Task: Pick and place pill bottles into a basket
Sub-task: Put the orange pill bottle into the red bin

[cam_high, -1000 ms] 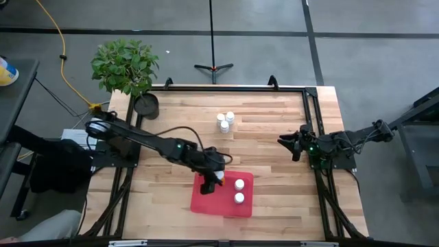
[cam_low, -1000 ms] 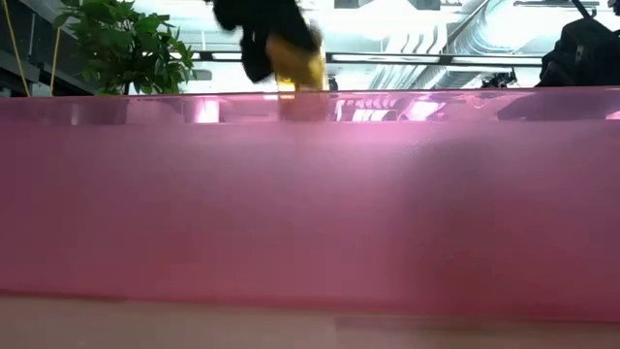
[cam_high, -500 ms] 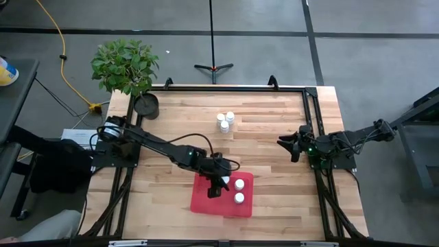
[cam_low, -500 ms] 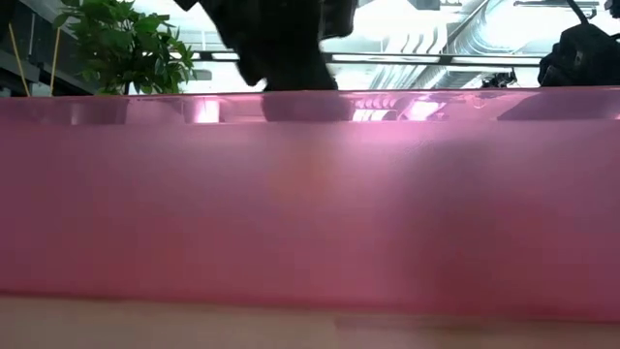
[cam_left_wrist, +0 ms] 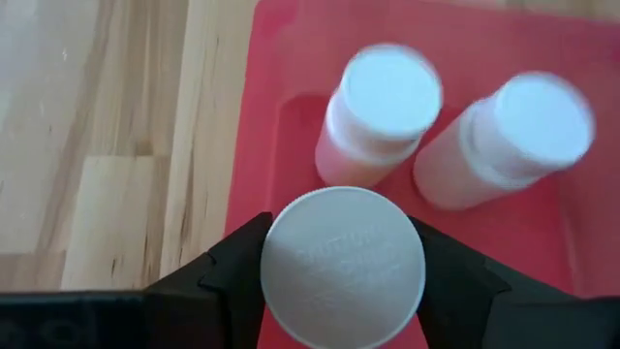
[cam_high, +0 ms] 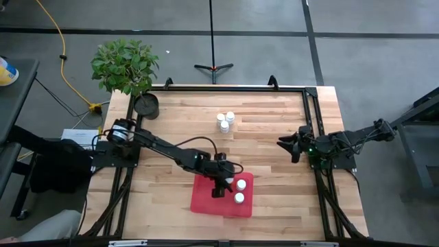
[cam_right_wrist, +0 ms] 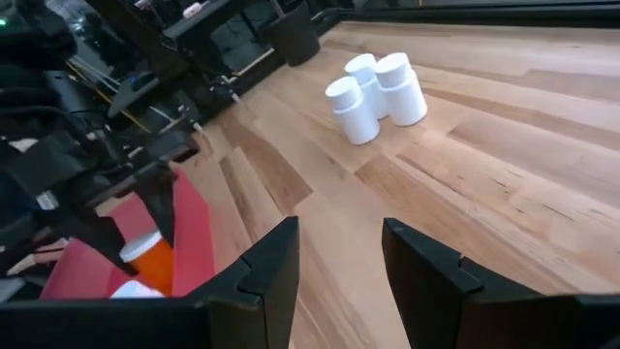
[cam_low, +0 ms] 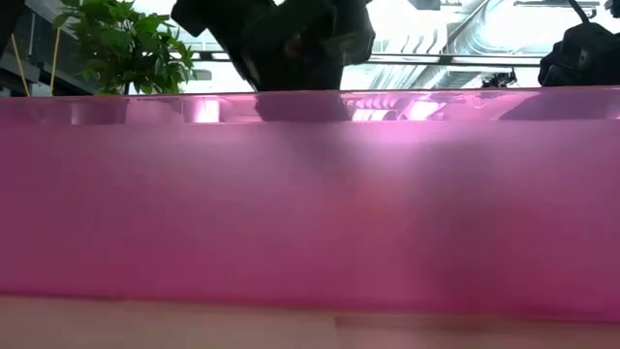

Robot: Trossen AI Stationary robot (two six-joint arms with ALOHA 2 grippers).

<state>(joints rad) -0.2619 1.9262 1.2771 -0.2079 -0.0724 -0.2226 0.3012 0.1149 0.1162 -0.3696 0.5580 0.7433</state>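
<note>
The left gripper (cam_left_wrist: 341, 276) pinched an orange pill bottle (cam_left_wrist: 344, 265) between its two fingers (cam_left_wrist: 231, 267), gripping it just under the white cap, and hung over the far side of the red basket (cam_high: 206, 201). The held bottle stood upright, its long axis pointing straight down at the basket floor, so the coming release looked like a short lowering with no sideways travel. Two white bottles (cam_high: 239, 191) already stood in the basket toward its right edge, just beside the held one and close enough to be nudged. Three more pill bottles (cam_high: 225, 121) clustered near the table's far edge, roughly midway between the arms. The right gripper (cam_right_wrist: 339, 262) waited, fingers mostly closed, at the table's right edge.
</note>
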